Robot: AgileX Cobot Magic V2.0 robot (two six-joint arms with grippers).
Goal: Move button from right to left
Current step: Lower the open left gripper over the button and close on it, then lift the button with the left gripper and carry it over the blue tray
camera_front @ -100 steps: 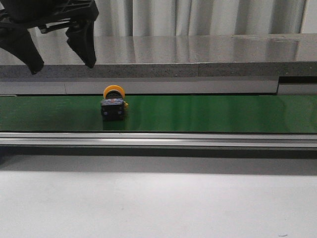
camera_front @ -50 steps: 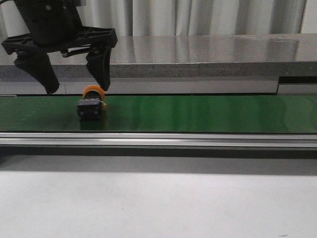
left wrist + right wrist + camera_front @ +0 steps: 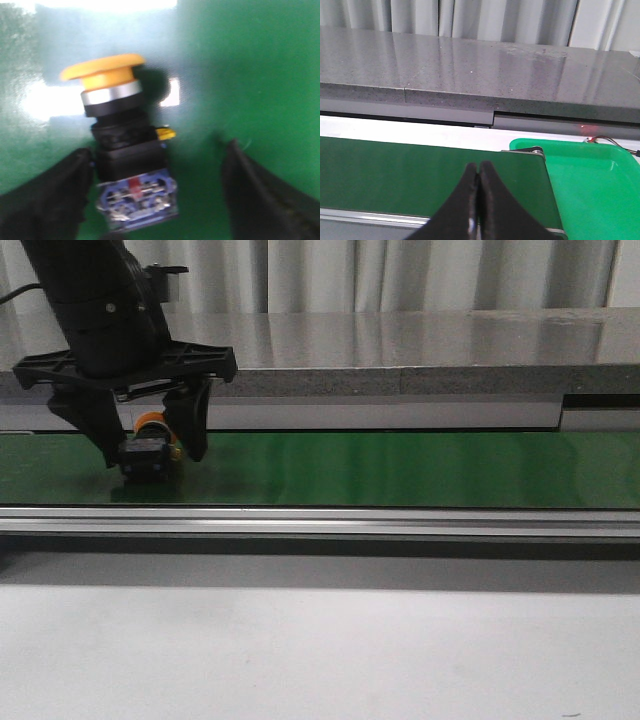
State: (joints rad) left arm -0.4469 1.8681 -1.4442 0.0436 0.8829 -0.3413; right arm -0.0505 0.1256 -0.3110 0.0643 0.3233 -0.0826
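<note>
The button (image 3: 148, 448) lies on its side on the green belt (image 3: 400, 468), yellow cap toward the back. In the left wrist view the button (image 3: 122, 145) shows its yellow cap, black body and blue terminal block. My left gripper (image 3: 147, 445) is open and lowered around it, one finger on each side. In the left wrist view my left gripper (image 3: 157, 172) has one finger (image 3: 55, 195) touching the black body and the other finger (image 3: 260, 195) well apart from it. My right gripper (image 3: 479, 172) is shut and empty above the belt's right end.
A grey stone ledge (image 3: 400, 350) runs behind the belt. A metal rail (image 3: 320, 522) edges the belt's front, with a white table (image 3: 320, 650) before it. A bright green tray (image 3: 590, 175) sits past the belt's right end.
The button has ridden leftward along the belt. My left gripper has come down from above and now straddles the button, still open.
</note>
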